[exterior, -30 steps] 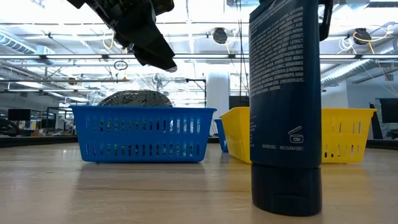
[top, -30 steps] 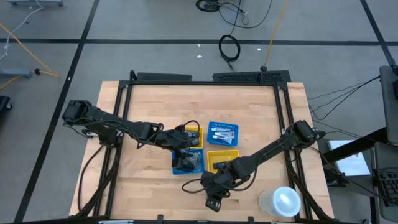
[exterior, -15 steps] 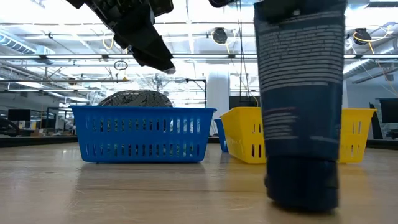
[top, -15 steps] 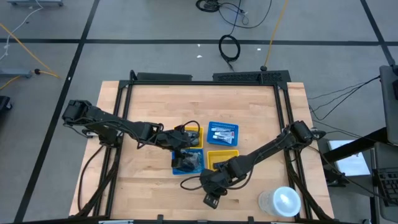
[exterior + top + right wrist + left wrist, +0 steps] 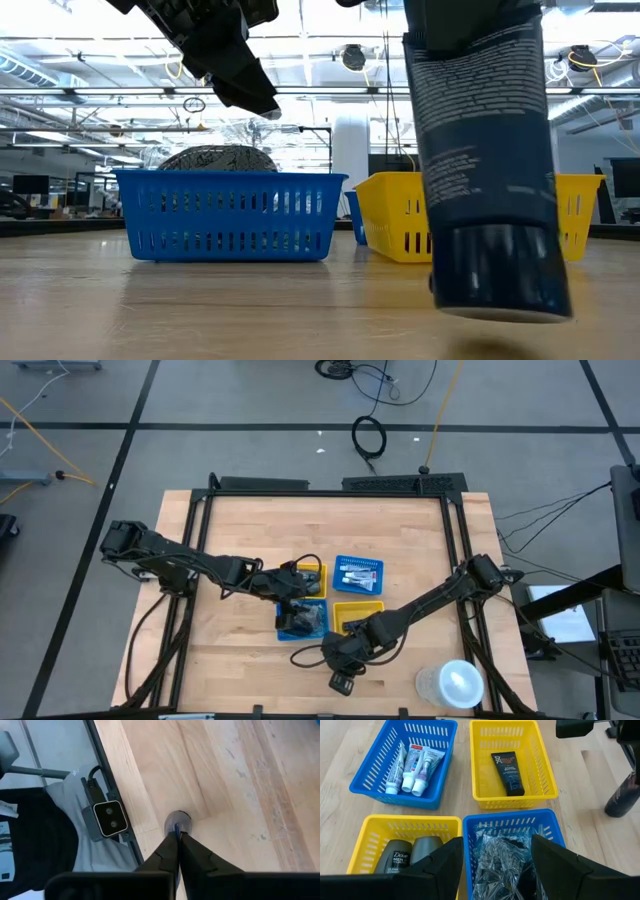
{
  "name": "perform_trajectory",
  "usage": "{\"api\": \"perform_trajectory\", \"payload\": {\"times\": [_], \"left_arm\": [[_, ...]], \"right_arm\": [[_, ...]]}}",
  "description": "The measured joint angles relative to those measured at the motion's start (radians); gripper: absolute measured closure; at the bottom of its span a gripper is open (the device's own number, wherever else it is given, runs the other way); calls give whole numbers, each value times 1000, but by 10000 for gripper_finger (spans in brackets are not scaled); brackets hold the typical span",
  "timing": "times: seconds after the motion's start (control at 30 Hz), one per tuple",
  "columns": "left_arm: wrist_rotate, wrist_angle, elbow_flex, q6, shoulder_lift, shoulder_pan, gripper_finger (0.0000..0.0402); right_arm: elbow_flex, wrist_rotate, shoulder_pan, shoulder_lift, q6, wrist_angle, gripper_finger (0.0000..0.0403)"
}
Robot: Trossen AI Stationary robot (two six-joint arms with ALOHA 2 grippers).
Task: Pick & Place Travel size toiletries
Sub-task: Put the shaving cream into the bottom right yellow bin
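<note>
- Near the front edge of the table, our right gripper (image 5: pixel 176 851) was pinched tight on a dark tube (image 5: pixel 487 170). The tube hung cap down, tipped a little, just off the wood.
- The small white tubes (image 5: pixel 412 764) we were asked about lay in the far blue basket (image 5: pixel 438 788), side by side. From above, that is the far right basket (image 5: pixel 357 573) of the four.
- Our left gripper (image 5: pixel 495 865) hung half open over the near blue basket (image 5: pixel 552 825), which held crinkly clear bags (image 5: pixel 505 857). It had hold of nothing.
- We thought the dark tube could slip, because the fingers squeezed only its thin flat end. It could drop and roll off the near edge.
- We thought it could also bump the yellow basket (image 5: pixel 400 225) on the way in, since it swung at a tilt.
- The small camera (image 5: pixel 113 818) at the table edge sat close to the tube and could get knocked.
- From above, the right arm covered the tube, so we could not see it there.
- We could not read the words on the white tubes.
- We could not tell what was inside the crinkly bags.
</note>
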Motion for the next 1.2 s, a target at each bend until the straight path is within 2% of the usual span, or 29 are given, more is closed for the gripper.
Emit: {"api": "perform_trajectory", "payload": {"times": [0.2,0.47,0.67,0.83,0.97,1.2], "left_arm": [[0,0,0,0,0,0,172],[0,0,0,0,0,0,172],[0,1,0,6,0,0,172],[0,6,0,9,0,0,172],[-1,8,0,10,0,0,172],[-26,46,0,15,0,0,172]], "right_arm": [[0,32,-8,-17,-21,-47,401],[0,117,-32,-132,-86,-148,402],[1,303,-33,-259,-98,-325,402],[1,418,-33,-305,-96,-426,402],[-22,426,-33,-304,-143,-422,403],[-145,425,-72,-302,-221,-341,403]]}}
